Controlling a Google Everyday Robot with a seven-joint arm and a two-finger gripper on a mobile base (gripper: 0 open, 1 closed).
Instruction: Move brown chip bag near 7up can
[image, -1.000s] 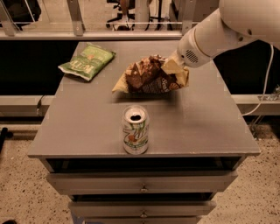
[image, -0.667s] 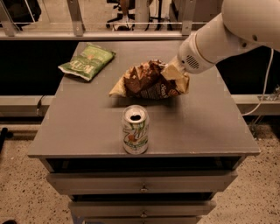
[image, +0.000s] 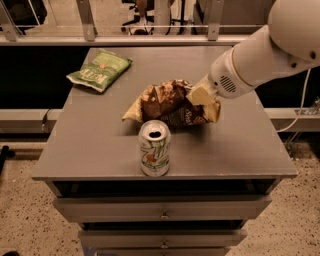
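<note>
**Bag carried in behind can**

The gripper (image: 202, 95) is at the right end of the bag (image: 167, 105), jaws clamped on the pale crimped edge, probably the firmest hold on crinkly foil. The bag hangs from that pinch, its left end sagging toward the table (image: 90, 145), just behind the upright can (image: 154, 148). The green bag (image: 100, 70) lies well apart, back-left. The move looks nearly done; only lowering and letting go remain.

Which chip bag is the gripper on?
The brown chip bag, mid-table just behind the 7up can; the gripper is at its right end. The green chip bag lies apart at the far left corner.
</note>
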